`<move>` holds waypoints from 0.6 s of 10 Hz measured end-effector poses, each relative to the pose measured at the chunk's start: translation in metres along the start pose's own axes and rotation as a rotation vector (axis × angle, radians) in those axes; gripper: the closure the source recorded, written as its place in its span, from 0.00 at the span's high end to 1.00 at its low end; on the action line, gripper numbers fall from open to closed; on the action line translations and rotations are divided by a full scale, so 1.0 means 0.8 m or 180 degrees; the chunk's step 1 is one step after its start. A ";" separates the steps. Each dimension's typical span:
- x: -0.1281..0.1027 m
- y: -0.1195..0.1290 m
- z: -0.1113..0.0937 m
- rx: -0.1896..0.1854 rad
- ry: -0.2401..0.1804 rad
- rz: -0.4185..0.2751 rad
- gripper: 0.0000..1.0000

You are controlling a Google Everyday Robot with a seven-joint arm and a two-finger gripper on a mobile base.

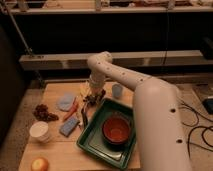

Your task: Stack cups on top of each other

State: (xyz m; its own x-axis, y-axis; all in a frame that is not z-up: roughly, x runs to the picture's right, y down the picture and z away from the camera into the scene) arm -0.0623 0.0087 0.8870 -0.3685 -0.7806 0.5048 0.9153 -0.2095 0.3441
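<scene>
A wooden table (60, 150) carries everything. A green tray (92, 142) sits at its front right. The white cup (39, 131) stands near the left edge, and a round fruit (40, 164) lies at the front left corner. Dark grapes (44, 113), a pale blue piece (65, 101), a carrot (71, 109) and a blue sponge (69, 126) lie mid-left. The tumbler (117, 90) stands toward the back. The gripper (92, 100) hangs low over the table's middle, just behind the tray.
</scene>
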 end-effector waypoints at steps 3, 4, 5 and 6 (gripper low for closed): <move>0.003 -0.007 -0.026 -0.0079 0.0116 -0.0093 0.00; 0.002 -0.007 -0.028 -0.0099 0.0121 -0.0105 0.00; 0.001 -0.008 -0.029 -0.0088 0.0125 -0.0107 0.00; -0.005 -0.004 -0.031 -0.0079 0.0128 -0.0095 0.00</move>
State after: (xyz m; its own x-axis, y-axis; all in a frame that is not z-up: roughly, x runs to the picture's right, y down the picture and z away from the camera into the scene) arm -0.0597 -0.0025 0.8644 -0.3894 -0.7966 0.4623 0.9078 -0.2472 0.3387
